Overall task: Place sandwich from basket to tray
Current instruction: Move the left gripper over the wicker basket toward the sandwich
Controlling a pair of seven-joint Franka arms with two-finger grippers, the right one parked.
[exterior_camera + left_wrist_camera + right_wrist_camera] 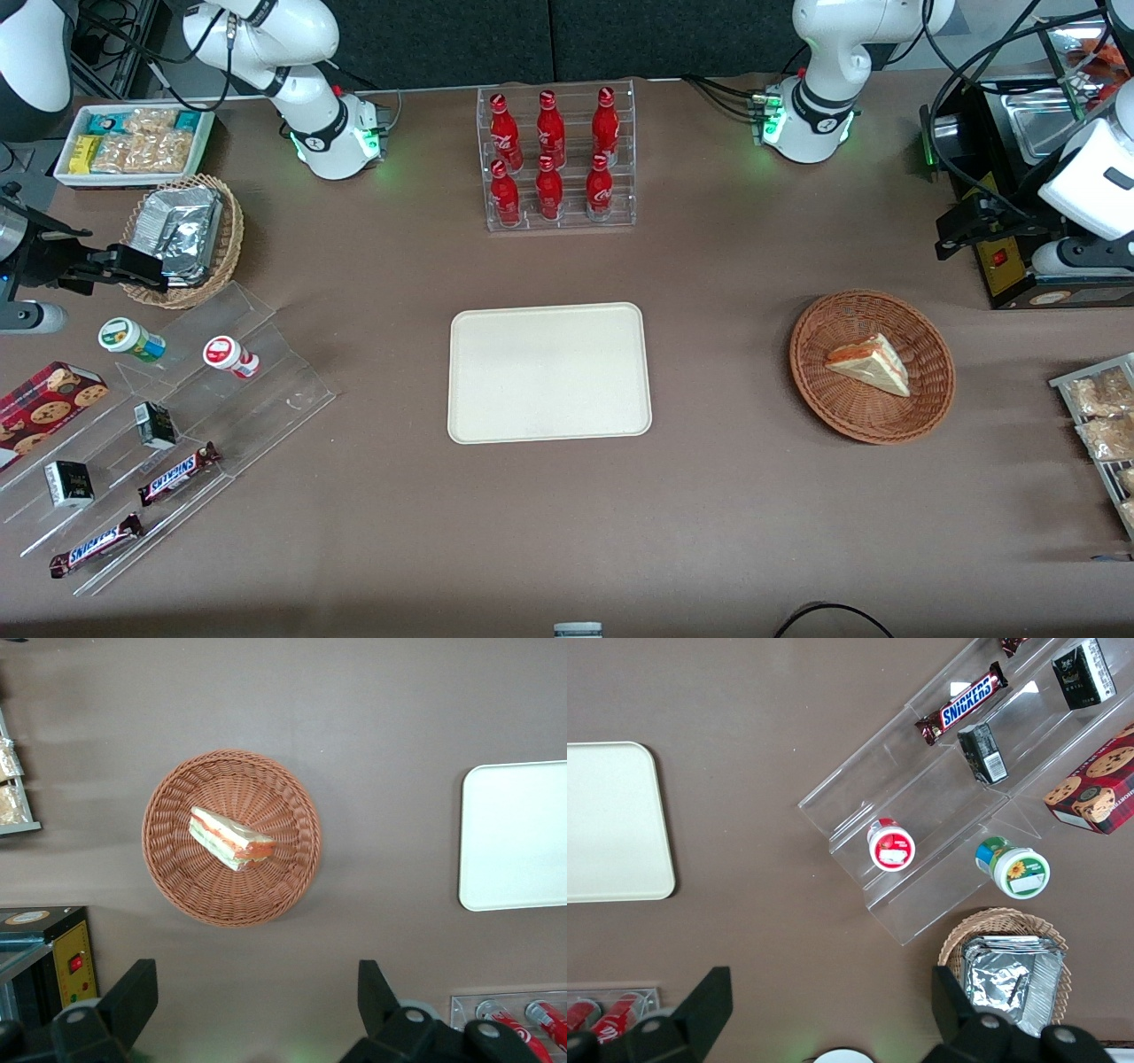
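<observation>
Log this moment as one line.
phase: pre-grasp | pincer: open, above table beside basket | sandwich: in basket | tray: bare

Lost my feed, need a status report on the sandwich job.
Left pincer open, high above the table beside the reddish-brown wicker basket. Triangular white-bread sandwich lies in basket, untouched. Cream rectangular tray bare; path unobstructed.

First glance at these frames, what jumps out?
The rack of red bottles, standing farther from the front camera than the bare cream tray. Next, the sandwich lying in the reddish-brown basket toward the working arm's end. The left gripper hovers open, apart from the basket, holding nothing.
</observation>
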